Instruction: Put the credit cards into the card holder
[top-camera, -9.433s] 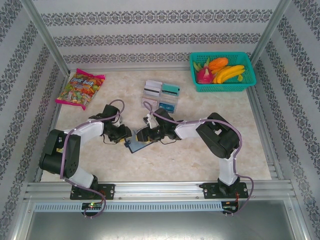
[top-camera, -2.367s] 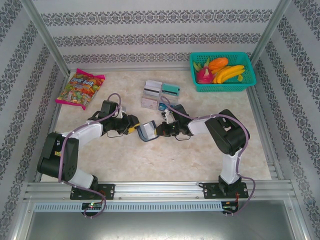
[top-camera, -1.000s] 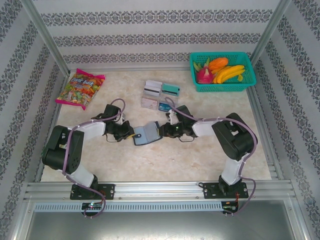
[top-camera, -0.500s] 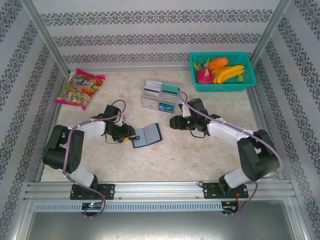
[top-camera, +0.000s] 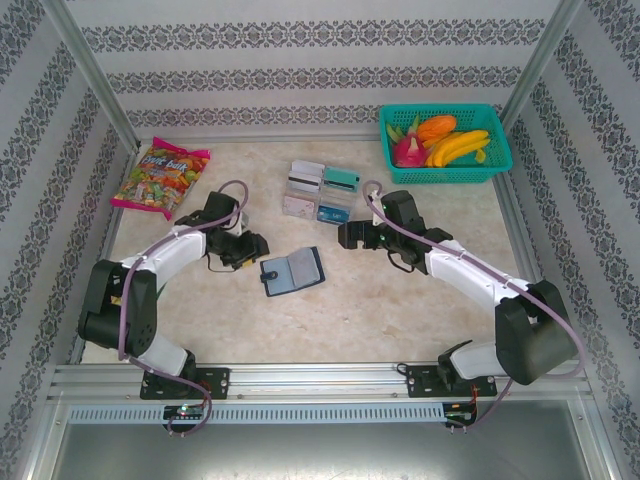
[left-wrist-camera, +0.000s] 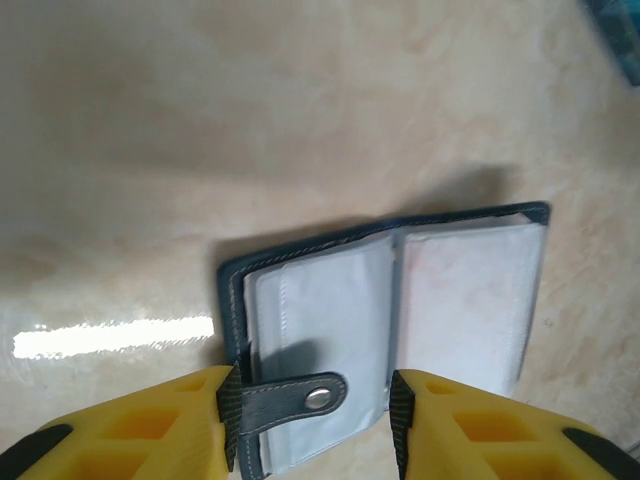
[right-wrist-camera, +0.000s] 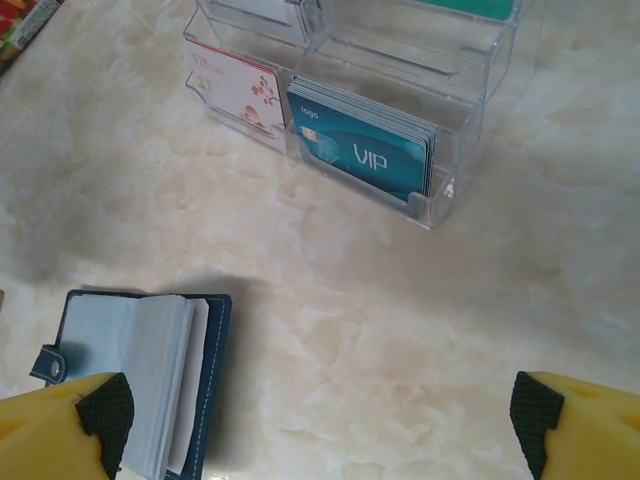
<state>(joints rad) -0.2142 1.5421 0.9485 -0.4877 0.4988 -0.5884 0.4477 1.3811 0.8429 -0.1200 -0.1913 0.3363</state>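
The card holder lies open and flat on the table, dark navy with pale sleeves and a snap tab. My left gripper stands just left of it, open, its yellow fingers raised clear of the tab end. The credit cards stand in a clear rack behind: blue VIP cards, a white flowered card, a teal card. My right gripper hovers right of the rack, wide open and empty, with the card holder by its left finger.
A teal mesh basket of fruit sits at the back right. A candy bag lies at the back left. Metal rails edge the table on all sides.
Both grippers have let go of the card holder and opened. The right arm has drawn back to the right, the left gripper slightly up. The holder now lies open on the table.
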